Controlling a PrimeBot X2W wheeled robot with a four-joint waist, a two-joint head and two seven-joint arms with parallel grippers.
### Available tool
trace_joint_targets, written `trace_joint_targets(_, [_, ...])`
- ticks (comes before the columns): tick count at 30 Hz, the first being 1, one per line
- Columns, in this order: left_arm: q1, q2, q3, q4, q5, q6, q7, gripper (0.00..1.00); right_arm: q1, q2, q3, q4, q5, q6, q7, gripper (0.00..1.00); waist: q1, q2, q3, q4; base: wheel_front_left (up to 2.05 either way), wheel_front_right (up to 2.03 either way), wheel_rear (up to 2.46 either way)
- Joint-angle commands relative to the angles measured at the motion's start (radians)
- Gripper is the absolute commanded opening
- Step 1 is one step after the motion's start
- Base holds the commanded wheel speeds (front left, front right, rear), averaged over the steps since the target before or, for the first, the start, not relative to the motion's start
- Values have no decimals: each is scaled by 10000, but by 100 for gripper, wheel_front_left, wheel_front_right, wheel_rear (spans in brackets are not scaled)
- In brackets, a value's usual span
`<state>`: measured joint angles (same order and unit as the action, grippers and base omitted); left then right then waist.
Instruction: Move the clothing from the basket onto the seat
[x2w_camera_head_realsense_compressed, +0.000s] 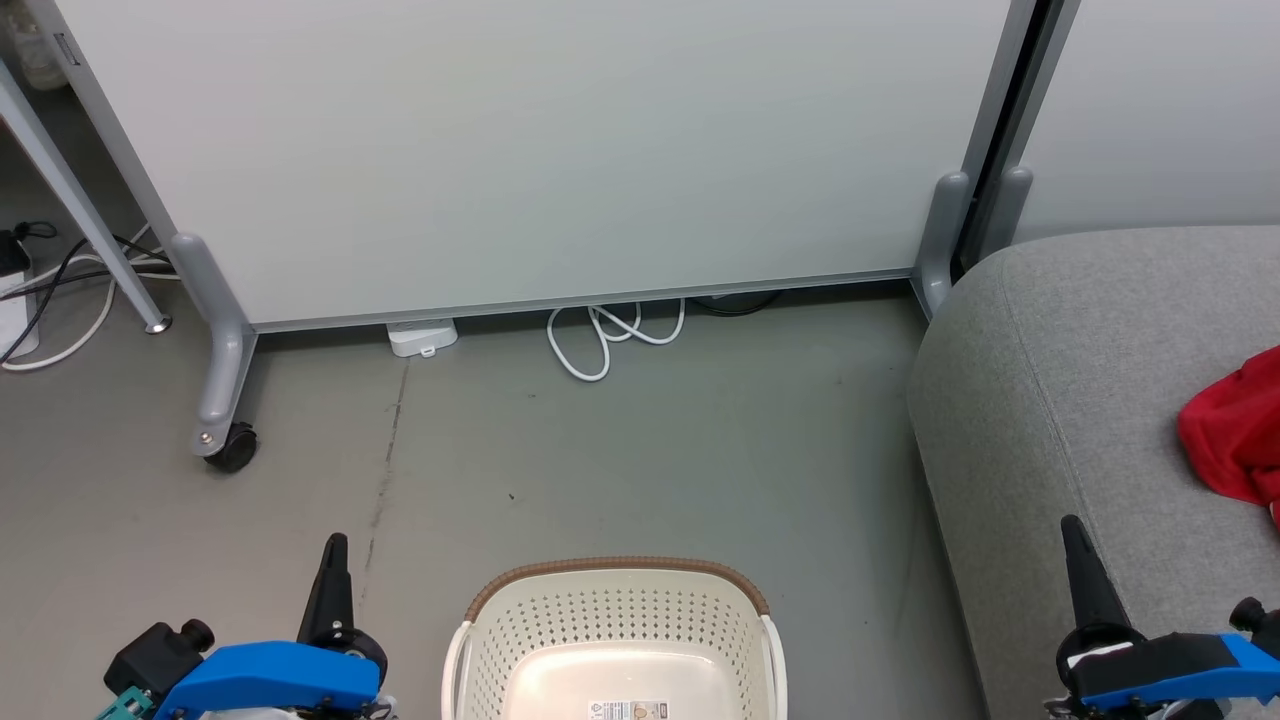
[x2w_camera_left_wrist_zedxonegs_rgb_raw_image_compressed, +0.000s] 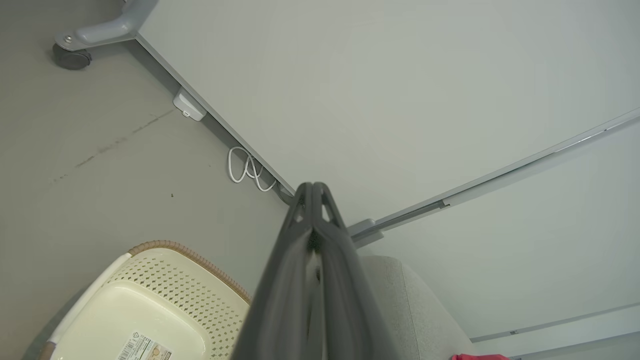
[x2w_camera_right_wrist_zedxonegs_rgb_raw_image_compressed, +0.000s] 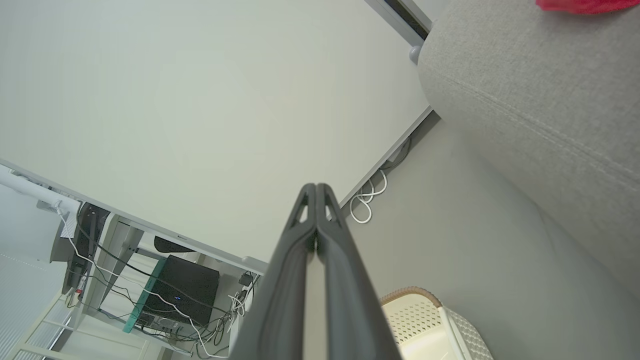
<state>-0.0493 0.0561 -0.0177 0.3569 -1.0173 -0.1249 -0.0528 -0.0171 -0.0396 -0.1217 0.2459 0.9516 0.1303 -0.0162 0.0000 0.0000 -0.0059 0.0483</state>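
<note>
The cream perforated basket (x2w_camera_head_realsense_compressed: 615, 640) with a brown rim band stands on the floor at the bottom centre, its inside bare except for a label. Red clothing (x2w_camera_head_realsense_compressed: 1235, 425) lies bunched on the grey seat (x2w_camera_head_realsense_compressed: 1080, 400) at the right edge. My left gripper (x2w_camera_head_realsense_compressed: 333, 548) is shut, empty, to the left of the basket. My right gripper (x2w_camera_head_realsense_compressed: 1072, 530) is shut, empty, over the seat's front edge. The left wrist view shows shut fingers (x2w_camera_left_wrist_zedxonegs_rgb_raw_image_compressed: 314, 192), the basket (x2w_camera_left_wrist_zedxonegs_rgb_raw_image_compressed: 150, 300) and a red sliver of clothing (x2w_camera_left_wrist_zedxonegs_rgb_raw_image_compressed: 477, 357). Seat (x2w_camera_right_wrist_zedxonegs_rgb_raw_image_compressed: 530, 95), clothing (x2w_camera_right_wrist_zedxonegs_rgb_raw_image_compressed: 585, 5) and basket (x2w_camera_right_wrist_zedxonegs_rgb_raw_image_compressed: 425, 320) appear past my right gripper (x2w_camera_right_wrist_zedxonegs_rgb_raw_image_compressed: 316, 189).
A white partition panel (x2w_camera_head_realsense_compressed: 540, 150) on grey castor feet (x2w_camera_head_realsense_compressed: 225, 420) stands behind the bare floor. A coiled white cable (x2w_camera_head_realsense_compressed: 605, 340) and a small white box (x2w_camera_head_realsense_compressed: 422, 336) lie at its base. More cables lie at the far left (x2w_camera_head_realsense_compressed: 60, 300).
</note>
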Motion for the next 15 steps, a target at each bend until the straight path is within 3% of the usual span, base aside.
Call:
trace_joint_targets(1, [-320, 2, 73, -161, -237, -44, 79, 0, -268, -88, 7, -103, 286, 4, 64, 0, 0, 0, 1, -7, 0, 0, 0])
trace_joint_targets(15, [-401, -11, 385, -409, -1653, -56, 470, 0, -442, -100, 26, -86, 1852, 6, 379, 0, 0, 0, 19, -99, 0, 0, 0])
